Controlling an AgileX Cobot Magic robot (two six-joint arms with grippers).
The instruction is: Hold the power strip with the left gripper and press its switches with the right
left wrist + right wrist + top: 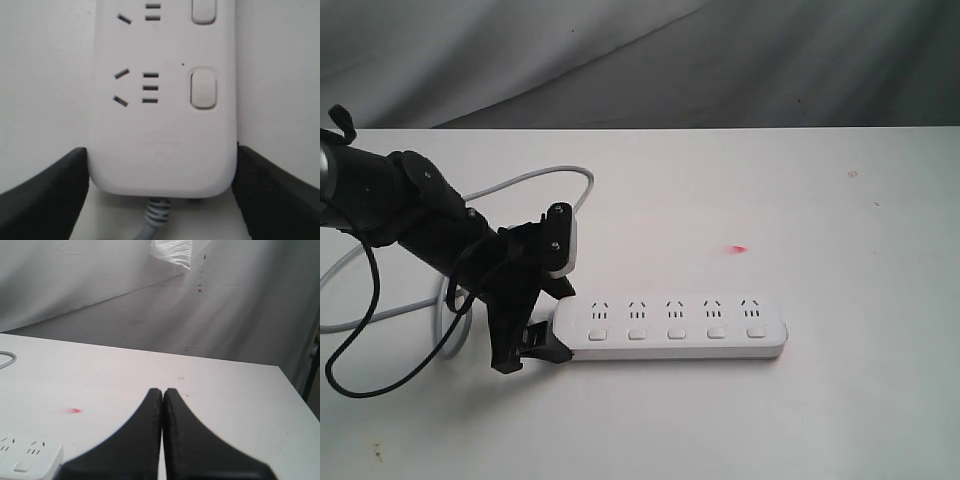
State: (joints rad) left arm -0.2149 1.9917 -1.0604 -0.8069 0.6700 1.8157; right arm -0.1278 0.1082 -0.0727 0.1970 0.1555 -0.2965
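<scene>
The long white power strip (675, 328) lies on the white table, with its five square switches (676, 334) in a row along the near side. My left gripper (555, 318) straddles the cord end. In the left wrist view its black fingers (50, 195) press both long sides of the power strip (160, 125), and one switch (203, 89) shows just beyond them. My right gripper (163, 391) is shut and empty above the table, out of the exterior view. The strip's far end (27, 457) lies off to its side.
The grey cord (520, 185) loops behind the left arm, and a thin black cable (360, 380) hangs at the left. A small red mark (737, 248) sits behind the strip. A grey cloth backdrop (720, 60) rises past the table's far edge.
</scene>
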